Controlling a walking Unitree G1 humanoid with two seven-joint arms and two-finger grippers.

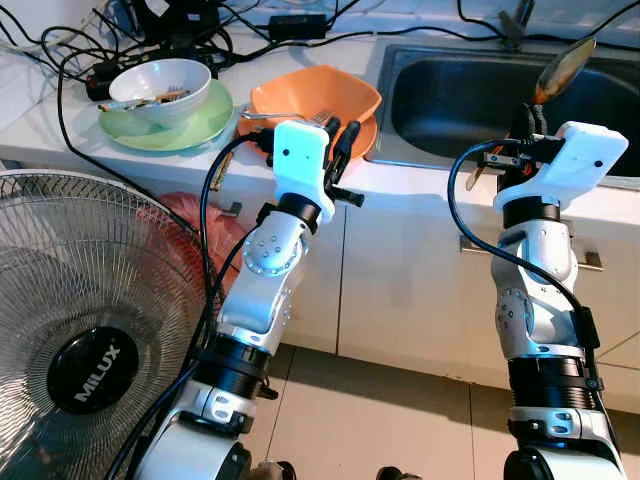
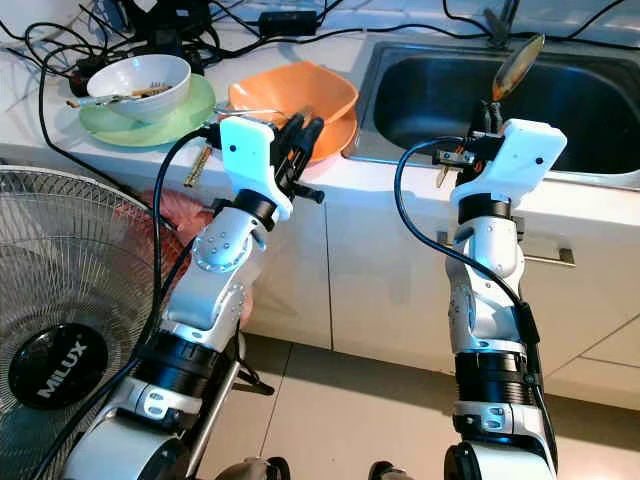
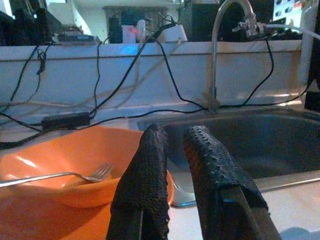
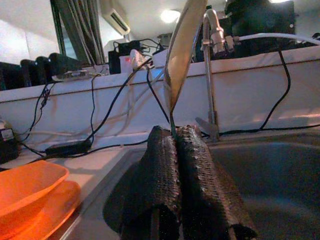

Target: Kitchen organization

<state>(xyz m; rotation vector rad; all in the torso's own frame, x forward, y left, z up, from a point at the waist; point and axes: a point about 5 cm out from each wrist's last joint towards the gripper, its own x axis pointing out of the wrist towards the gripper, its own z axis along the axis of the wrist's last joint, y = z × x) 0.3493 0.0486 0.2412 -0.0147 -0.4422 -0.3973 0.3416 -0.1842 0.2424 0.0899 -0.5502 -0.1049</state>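
My right gripper (image 4: 175, 170) is up at the front edge of the steel sink (image 1: 470, 100), its two black fingers pressed together on the thin handle of a spoon (image 4: 182, 50), whose bowl stands upright above the fingertips, tilted a little toward the tap (image 4: 212, 65) behind the basin. My left gripper (image 3: 180, 165) hovers at the counter's edge just in front of the stacked orange bowls (image 1: 315, 100), fingers a narrow gap apart and holding nothing. A fork (image 3: 75, 176) lies in the upper orange bowl, tines resting inside it and the handle reaching out over the rim on the side away from the sink. Further along the white counter (image 1: 40, 120) on my left, a white bowl (image 1: 160, 88) sits on a green plate (image 1: 200, 125), with what looks like cutlery lying across the bowl; I cannot tell exactly which pieces. Black cables (image 1: 200, 30) tangle across the back of the counter. Below, beside my left arm, stands a fan (image 1: 90, 360) with a wire grille and the word MILUX on its hub, and the white cabinet doors (image 1: 400, 290) run under the counter down to the tiled floor (image 1: 370, 420)
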